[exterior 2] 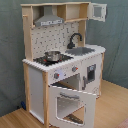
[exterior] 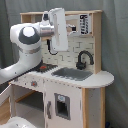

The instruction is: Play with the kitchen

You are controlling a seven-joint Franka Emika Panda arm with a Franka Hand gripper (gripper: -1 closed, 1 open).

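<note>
While my white Panda arm reaches in from the first exterior view's left, its claw hangs above the sink end of the tall white-and-light-wood toy kitchen; I cannot tell how it is set. Below it lies the grey sink, then the black faucet rightward. In the second exterior view the steel pot sits on the hob, oven door swung open.

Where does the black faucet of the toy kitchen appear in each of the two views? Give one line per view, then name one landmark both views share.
First exterior view: the black faucet stands right of centre, behind the grey sink.
Second exterior view: the faucet sits above centre, right of the steel pot.
Shared landmark: the sink beside it.
</note>
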